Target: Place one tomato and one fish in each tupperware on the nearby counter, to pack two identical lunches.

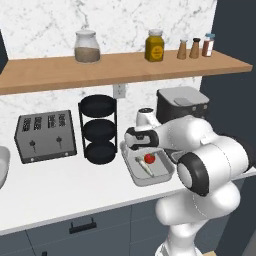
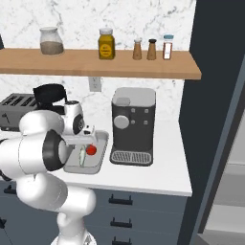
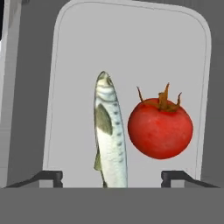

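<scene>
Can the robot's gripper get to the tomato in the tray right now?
Probably yes. The open gripper hangs right over the tray, and the tomato lies uncovered beside the fish, apart from it. Nothing lies between the fingers and it.

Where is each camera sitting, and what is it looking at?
Left base view: behind the arm on its left, facing the counter; the arm rises at lower right.
Right base view: behind on its right, facing the same counter; the arm rises at lower left.
Hand view: on the hand, looking down into the tray; open end effector tips at the bottom.
All three share the tray, fish and tomato.
</scene>
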